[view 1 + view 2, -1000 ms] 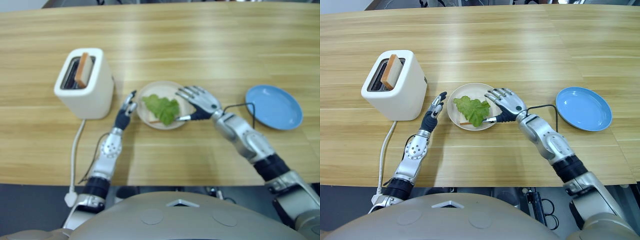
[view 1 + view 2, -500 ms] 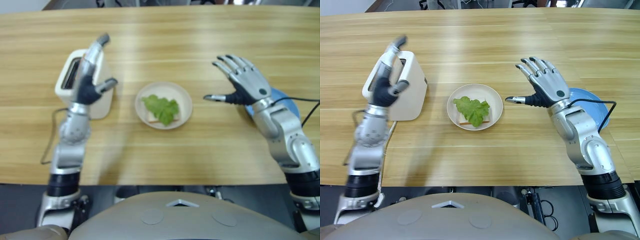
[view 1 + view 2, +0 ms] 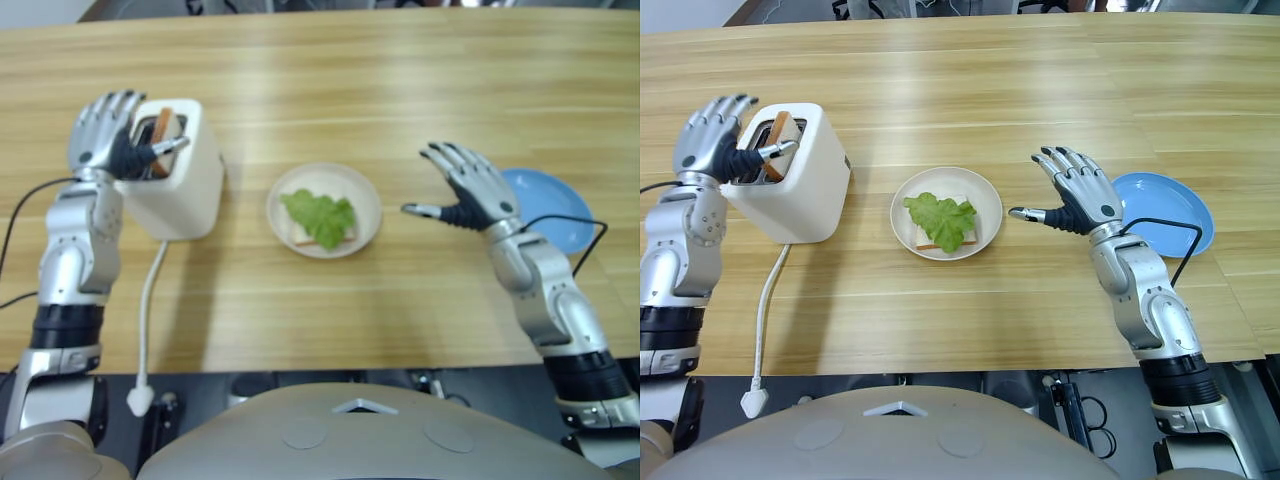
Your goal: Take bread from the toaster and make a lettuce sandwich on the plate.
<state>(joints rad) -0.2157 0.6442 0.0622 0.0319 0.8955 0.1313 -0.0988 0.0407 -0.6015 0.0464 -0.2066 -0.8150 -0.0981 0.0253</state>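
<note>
1. The left hand [image 3: 712, 135] is raised far to the left of the cream plate [image 3: 902, 200], on the toaster's far side. Its fingers are spread apart and uncurled, clamped on nothing, and the thumb points toward the plate with its tip at the slice standing in the toaster
2. The white toaster [image 3: 805, 195] stands upright on the wooden table [image 3: 970, 90], just left of the cream plate and not touching it
3. A slice of bread [image 3: 780, 133] pokes up out of the toaster's slot, left of the cream plate and a little farther back
4. The toaster's white cord [image 3: 765, 300] trails toward the table's near edge, left of the cream plate, and its plug [image 3: 750, 403] hangs past that edge
5. The cream plate sits mid-table. On it lies a second bread slice [image 3: 928, 244], mostly covered by a green lettuce leaf [image 3: 940, 218]
6. The right hand [image 3: 1085, 195] hovers to the right of the cream plate, near it but not touching. Its fingers are splayed and straight, holding nothing, with the thumb aimed at the plate
7. A blue plate [image 3: 1175, 205] lies farther right of the cream plate, partly behind the right hand, with a black cable [image 3: 1160, 221] looping over its near part
</note>
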